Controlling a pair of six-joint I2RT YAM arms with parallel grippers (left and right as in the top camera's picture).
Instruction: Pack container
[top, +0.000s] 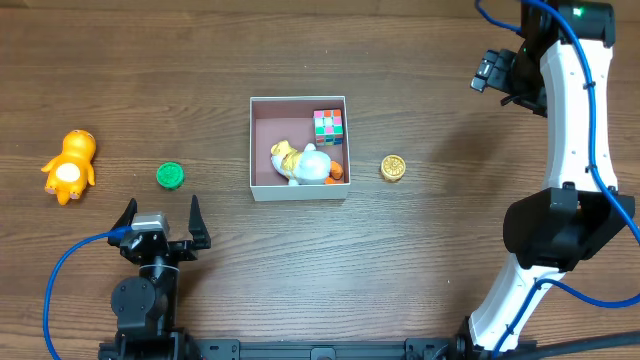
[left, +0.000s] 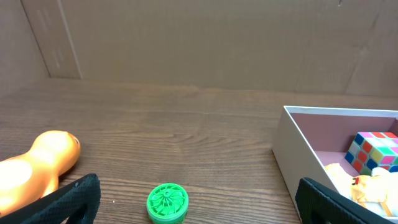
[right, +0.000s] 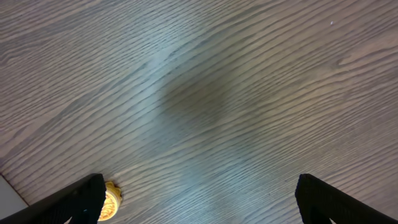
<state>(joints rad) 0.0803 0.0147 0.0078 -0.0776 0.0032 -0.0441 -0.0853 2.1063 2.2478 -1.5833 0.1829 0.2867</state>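
Container (top: 275, 125) on the worktop (top: 150, 80) holds a colour cube (top: 328, 126); embossing on the gold token (top: 393, 168) to its right is unreadable. Left gripper (top: 162, 203) and right gripper (right: 199, 208) both spread wide.

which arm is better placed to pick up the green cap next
Left. The left gripper sits open just in front of the green cap, with nothing between them. The right gripper is away on the far side of the container, nearer the gold cap.
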